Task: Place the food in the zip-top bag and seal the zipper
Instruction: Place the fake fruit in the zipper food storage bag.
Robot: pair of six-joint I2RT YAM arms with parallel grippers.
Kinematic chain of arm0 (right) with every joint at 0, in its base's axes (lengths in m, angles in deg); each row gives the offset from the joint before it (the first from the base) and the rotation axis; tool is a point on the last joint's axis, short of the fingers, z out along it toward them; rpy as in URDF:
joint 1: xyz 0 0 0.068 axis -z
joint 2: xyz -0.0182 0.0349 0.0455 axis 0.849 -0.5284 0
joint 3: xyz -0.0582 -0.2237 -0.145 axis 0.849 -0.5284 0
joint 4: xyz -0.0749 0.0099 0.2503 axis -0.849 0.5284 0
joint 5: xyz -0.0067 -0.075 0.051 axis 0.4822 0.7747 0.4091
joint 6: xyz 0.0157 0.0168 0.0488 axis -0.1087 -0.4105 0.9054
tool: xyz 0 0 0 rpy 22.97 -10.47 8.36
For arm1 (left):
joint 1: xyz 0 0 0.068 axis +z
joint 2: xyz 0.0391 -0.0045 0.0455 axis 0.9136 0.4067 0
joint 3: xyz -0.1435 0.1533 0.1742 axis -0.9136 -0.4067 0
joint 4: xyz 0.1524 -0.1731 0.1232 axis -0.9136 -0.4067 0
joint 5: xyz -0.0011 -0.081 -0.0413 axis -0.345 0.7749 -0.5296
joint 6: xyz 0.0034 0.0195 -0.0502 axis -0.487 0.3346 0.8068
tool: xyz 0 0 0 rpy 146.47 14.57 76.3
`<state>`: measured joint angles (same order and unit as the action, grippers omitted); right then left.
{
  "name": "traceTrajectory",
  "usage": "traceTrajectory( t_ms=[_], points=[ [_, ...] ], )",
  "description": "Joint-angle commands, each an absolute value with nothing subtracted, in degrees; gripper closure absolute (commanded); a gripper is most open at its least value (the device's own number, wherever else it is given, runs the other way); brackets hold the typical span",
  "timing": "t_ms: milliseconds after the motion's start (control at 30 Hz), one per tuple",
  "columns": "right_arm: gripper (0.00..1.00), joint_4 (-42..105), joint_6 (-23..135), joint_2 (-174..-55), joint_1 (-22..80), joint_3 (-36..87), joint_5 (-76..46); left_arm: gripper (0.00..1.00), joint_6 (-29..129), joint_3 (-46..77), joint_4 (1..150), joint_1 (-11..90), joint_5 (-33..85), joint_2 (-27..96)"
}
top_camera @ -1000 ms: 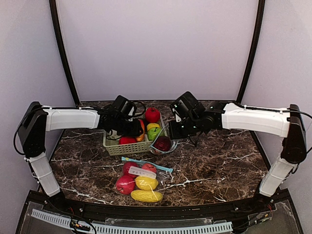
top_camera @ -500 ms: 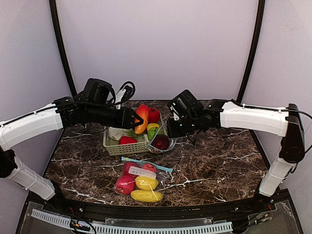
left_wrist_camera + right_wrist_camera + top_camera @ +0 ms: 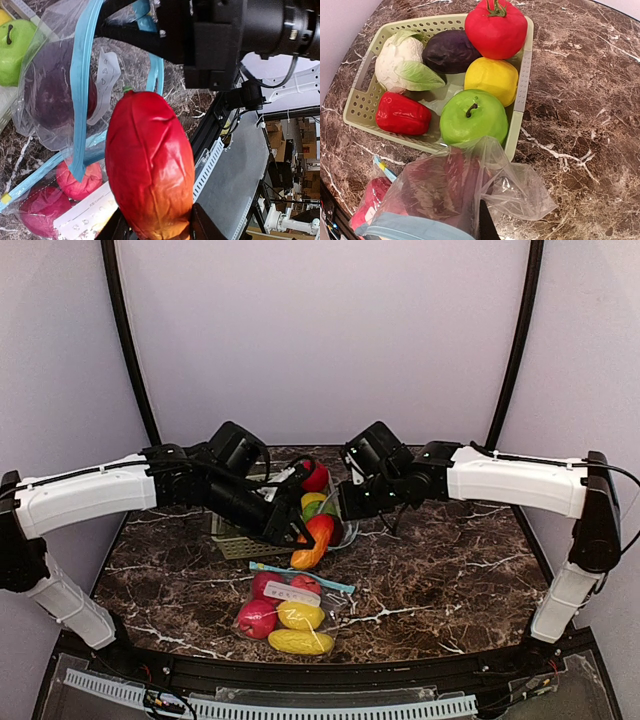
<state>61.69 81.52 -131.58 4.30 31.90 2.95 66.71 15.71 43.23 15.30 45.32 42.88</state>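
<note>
My left gripper [image 3: 303,536] is shut on a red-to-orange toy fruit [image 3: 314,541], held just in front of the basket by the mouth of a clear zip-top bag [image 3: 337,532]. In the left wrist view the fruit [image 3: 150,170] fills the middle between my dark fingers [image 3: 201,226], with the bag's blue zipper [image 3: 80,100] to its left. My right gripper [image 3: 350,512] is shut on the bag's edge and holds it up. A dark red food [image 3: 435,187] lies inside the bag [image 3: 520,190].
The pale green basket [image 3: 520,95] holds a red tomato [image 3: 496,27], a purple eggplant [image 3: 451,50], a yellow piece [image 3: 492,79], a green apple [image 3: 472,117], a red pepper [image 3: 402,114] and a cauliflower [image 3: 400,62]. A second bag [image 3: 285,608] of red and yellow food lies near the front edge.
My left arm lifted the red-orange fruit out of the basket and swung it right and forward, to the bag's mouth. The right gripper kept its hold and barely moved.
</note>
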Motion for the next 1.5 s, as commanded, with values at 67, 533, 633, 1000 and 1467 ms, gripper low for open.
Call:
traceTrajectory(
  t_ms=[67, 533, 633, 1000, 1467],
  points=[
    [1.0, 58.4, 79.5, -131.3, 3.0, 32.9, 2.2, 0.64, 63.4, 21.7, 35.8, 15.2, 44.0, 47.0],
    [1.0, 54.7, 75.8, -129.8, -0.6, 30.4, 0.6, 0.65, 62.1, 23.5, 36.1, 20.5, 43.6, 53.5],
    [1.0, 52.6, 74.8, -129.0, -0.7, 29.2, -2.2, 0.65, 61.5, 23.9, 36.1, 20.6, 44.1, 54.9],
    [1.0, 52.3, 77.0, -126.8, 0.0, 25.1, -3.0, 0.6, 56.2, 32.3, 33.7, 20.6, 46.8, 62.1],
    [1.0, 49.4, 80.2, -125.9, 7.4, 20.3, -14.7, 0.6, 44.9, 33.9, 28.8, 20.2, 44.7, 64.0]
  ],
)
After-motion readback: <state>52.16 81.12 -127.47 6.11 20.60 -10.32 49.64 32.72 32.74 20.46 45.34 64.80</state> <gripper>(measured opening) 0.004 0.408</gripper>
